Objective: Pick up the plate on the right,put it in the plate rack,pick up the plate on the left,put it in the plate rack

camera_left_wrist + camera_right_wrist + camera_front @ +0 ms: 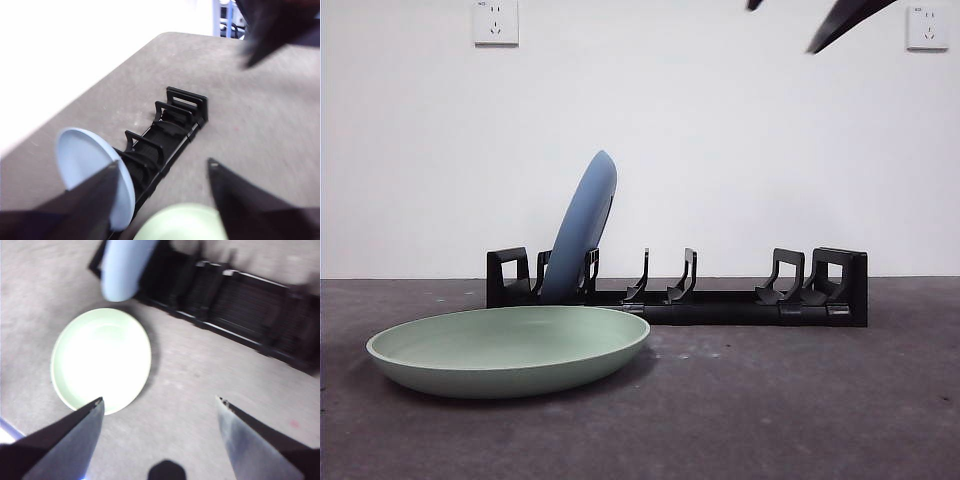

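Note:
A pale green plate (pixel 510 348) lies flat on the table in front of the left end of the plate rack (pixel 720 300). A blue plate (pixel 582 228) stands on edge in the rack's leftmost slot, leaning slightly. My left gripper (pixel 164 163) hangs open and empty high above the rack's left end, over the blue plate (pixel 92 172) and the green plate (pixel 182 225). My right gripper (pixel 159 398) is also open and empty, high above the table beside the green plate (pixel 100 360). The blue plate (pixel 125 267) and the rack (pixel 240 305) lie beyond it.
The rack's other prong pairs (pixel 665 280) hold nothing. Two black arm tips (pixel 850 20) show at the front view's top right; which arm they belong to is unclear. The other arm's dark jaw (pixel 272 27) shows in the left wrist view. A white wall with sockets (pixel 496 22) stands behind.

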`<move>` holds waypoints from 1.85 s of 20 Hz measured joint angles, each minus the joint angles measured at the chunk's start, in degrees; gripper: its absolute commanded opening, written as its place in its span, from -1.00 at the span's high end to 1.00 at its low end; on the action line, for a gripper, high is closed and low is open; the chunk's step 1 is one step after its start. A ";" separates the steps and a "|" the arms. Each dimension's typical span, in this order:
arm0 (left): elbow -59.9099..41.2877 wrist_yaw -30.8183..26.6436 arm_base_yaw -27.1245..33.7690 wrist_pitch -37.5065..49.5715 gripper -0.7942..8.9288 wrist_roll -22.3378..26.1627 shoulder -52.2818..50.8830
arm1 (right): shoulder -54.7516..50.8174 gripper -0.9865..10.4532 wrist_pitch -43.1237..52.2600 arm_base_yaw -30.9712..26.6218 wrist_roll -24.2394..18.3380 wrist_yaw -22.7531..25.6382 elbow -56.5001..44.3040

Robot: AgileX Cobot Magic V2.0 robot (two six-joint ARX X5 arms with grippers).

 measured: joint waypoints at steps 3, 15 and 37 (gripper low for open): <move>0.00 -4.20 -2.10 -10.12 0.10 5.68 -8.04 | 0.37 0.17 6.34 3.76 2.14 0.02 -6.91; 0.00 -14.69 -5.16 -27.04 0.04 13.29 -12.83 | 21.35 0.17 20.59 13.68 9.14 4.57 -13.55; 0.00 -17.25 -14.01 -27.26 0.04 16.28 -7.93 | 27.63 0.68 25.05 14.23 12.50 6.25 -13.64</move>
